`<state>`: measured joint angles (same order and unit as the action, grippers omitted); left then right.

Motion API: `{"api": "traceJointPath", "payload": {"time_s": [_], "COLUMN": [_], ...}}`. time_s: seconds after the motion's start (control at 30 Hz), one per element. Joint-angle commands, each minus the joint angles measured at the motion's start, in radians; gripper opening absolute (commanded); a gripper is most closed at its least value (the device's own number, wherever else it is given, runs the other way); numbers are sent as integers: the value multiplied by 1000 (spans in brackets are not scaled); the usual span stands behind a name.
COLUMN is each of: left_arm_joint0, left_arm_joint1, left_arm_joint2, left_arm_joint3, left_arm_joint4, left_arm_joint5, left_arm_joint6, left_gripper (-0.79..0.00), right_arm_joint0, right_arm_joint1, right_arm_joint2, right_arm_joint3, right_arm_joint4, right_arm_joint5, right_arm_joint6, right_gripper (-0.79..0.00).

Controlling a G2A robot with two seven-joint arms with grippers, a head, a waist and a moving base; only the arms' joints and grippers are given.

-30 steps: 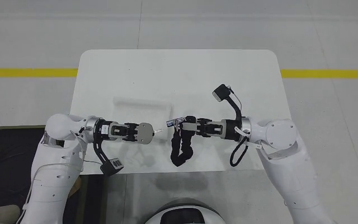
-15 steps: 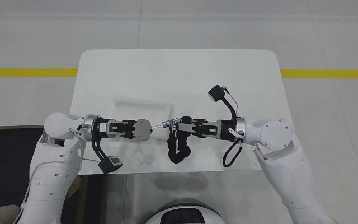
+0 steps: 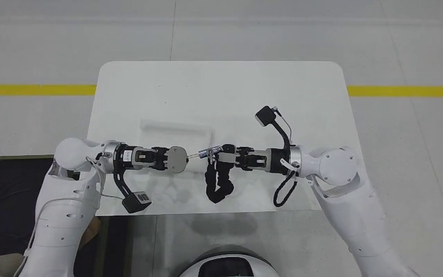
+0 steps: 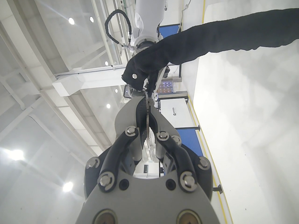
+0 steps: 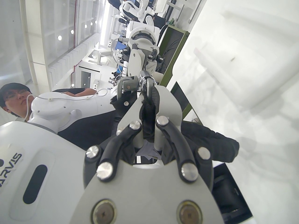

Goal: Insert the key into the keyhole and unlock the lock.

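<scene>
Left gripper (image 3: 187,158) pinches key (image 4: 148,117), tip just beside lock (image 3: 217,181) head; right gripper (image 3: 225,154) clamps lock. Risk: slight angular mismatch jams key or twists it from grip

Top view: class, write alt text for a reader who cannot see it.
Two robot arms meet claw to claw above a white table: the left claw pinches a small key whose tip reaches the lock held by the right claw. The lock's black cable hangs down.
</scene>
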<state>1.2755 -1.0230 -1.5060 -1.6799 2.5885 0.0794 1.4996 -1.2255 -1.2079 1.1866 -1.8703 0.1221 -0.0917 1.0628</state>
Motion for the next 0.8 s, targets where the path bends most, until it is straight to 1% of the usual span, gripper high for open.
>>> {"api": "traceJointPath", "payload": {"time_s": [0.0,0.77], "left_arm_joint0": [-2,-10], "left_arm_joint1": [2,20], "left_arm_joint2": [3,26], "left_arm_joint3": [4,5], "left_arm_joint4": [0,-13], "left_arm_joint5": [-4,2], "left_arm_joint6": [-1,-5], "left_gripper": [-785,-785], "right_arm_joint0": [1,20], "right_arm_joint1": [0,-1], "right_arm_joint2": [-2,-20], "right_arm_joint3": [2,14], "right_arm_joint4": [-3,4], "right_arm_joint5": [0,2], "right_arm_joint6": [1,5], "right_gripper": [-785,-785]}}
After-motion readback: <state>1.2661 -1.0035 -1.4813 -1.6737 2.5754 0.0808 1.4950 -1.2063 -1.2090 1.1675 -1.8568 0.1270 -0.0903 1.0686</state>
